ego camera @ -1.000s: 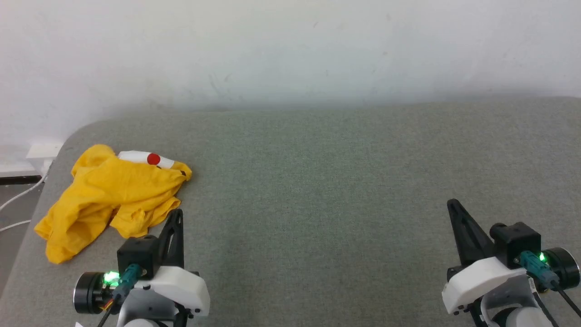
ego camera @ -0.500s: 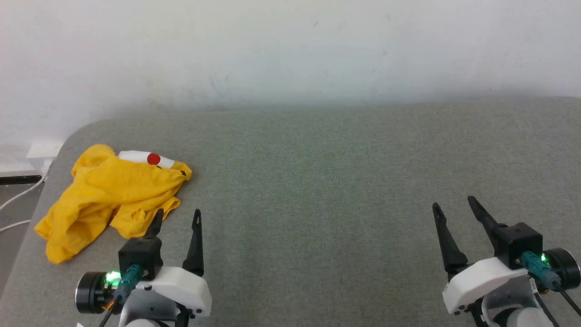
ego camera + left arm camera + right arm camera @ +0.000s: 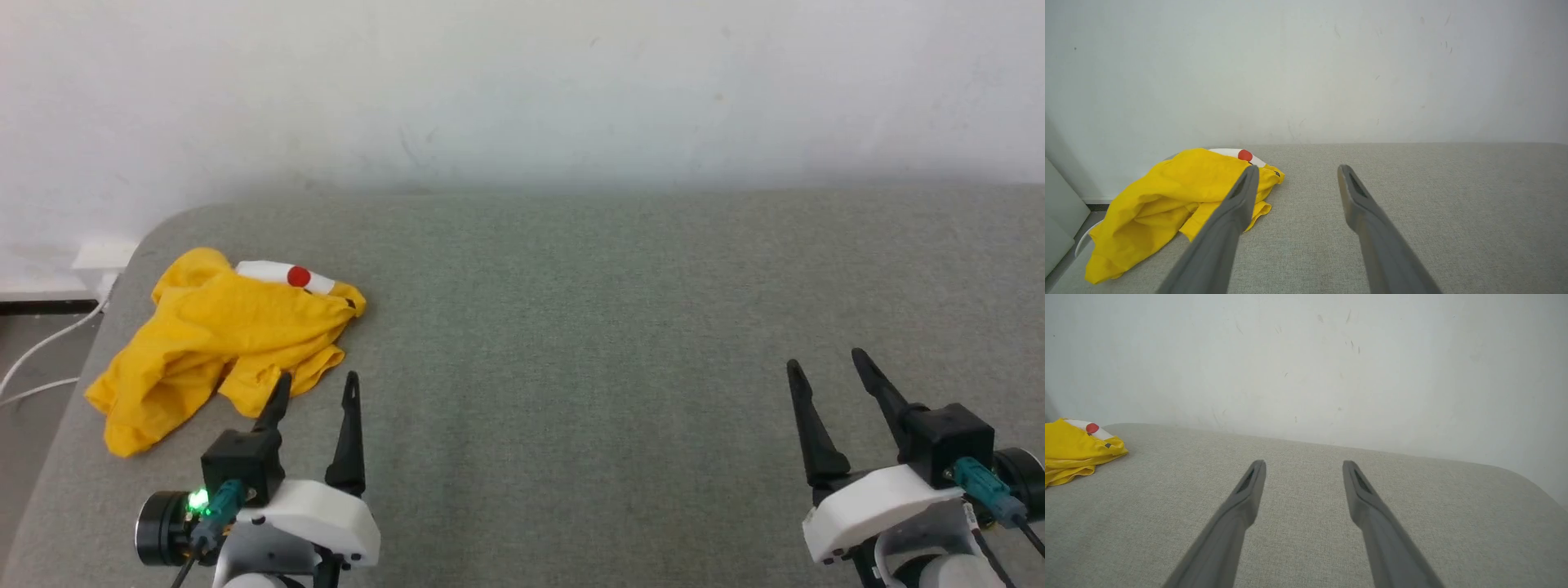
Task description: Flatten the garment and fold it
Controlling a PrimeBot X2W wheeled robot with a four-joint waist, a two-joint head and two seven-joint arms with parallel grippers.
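At ten o'clock on the grey padded surface [image 3: 571, 327]: the garment [image 3: 220, 343] lies in a crumpled heap near the rounded corner, nowhere near flat. A white patch with a red dot [image 3: 299, 276] shows at its twelve o'clock edge.
Left gripper [image 3: 317, 377]: the jaws are spread wide and hold nothing. It sits at the heap's five o'clock, well above the surface and short of the near hem. No fingertip touches the cloth.
Right gripper [image 3: 823, 359]: the jaws are spread wide and hold nothing. It sits at four o'clock on the surface, well apart from the garment.
Step in hand: judged to be the first reach for the heap, with flattening not yet begun.
Grasp point: an outer edge, hem or sleeve, serves better than the bundled middle. The near hem at the heap's five o'clock is the closest candidate.
Approach: the fingers should go in low along the surface so that one slides under the edge. They should close only once cloth lies between them.
Carry: the cloth should be drawn toward the bare middle, at the heap's three o'clock. There both arms can probably spread it.
Risk, layers: thin folds may be pinched together, which would keep the heap bunched.
Risk, edge: the heap's nine o'clock side lies near the surface's rim, above the white cables [image 3: 41, 367]. A push in that direction could send cloth over the rim.
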